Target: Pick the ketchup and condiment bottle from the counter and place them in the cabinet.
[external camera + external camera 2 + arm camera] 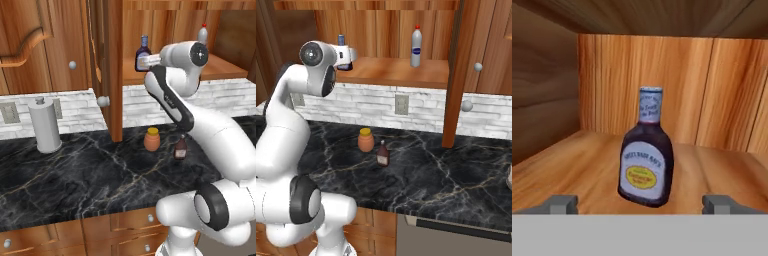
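Gripper (640, 204) jaws spread wide before the condiment bottle (646, 159) standing on the cabinet (572, 165) shelf; careless withdrawal could clip it and topple it.

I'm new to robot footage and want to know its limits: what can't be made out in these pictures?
- Condiment bottle: middle partly hidden by the gripper in both base views.
- Its label text: blurred in the hand view.
- Ketchup label: too small to read.
- Gripper: hand view's bottom edge cuts off all but the tips.

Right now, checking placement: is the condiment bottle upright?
Upright: the condiment bottle stands on the cabinet shelf, cap up.
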